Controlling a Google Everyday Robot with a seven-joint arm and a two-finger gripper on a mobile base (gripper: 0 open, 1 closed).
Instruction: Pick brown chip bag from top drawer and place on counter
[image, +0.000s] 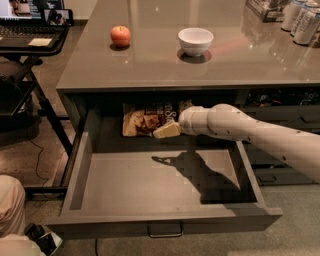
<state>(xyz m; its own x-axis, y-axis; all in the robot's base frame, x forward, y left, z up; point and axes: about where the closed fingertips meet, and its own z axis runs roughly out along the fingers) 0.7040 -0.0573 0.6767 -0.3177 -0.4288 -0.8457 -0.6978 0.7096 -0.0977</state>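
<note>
The brown chip bag lies flat at the back of the open top drawer, partly under the counter's edge. My gripper reaches in from the right on a cream arm. Its tip is at the bag's front right edge, low over the drawer floor; I cannot tell whether it touches the bag. The counter spreads above the drawer, glossy grey-brown.
A red apple and a white bowl stand on the counter, with cans at the back right. Narrower drawers sit right of the open one. A laptop stand and a person's leg are at left.
</note>
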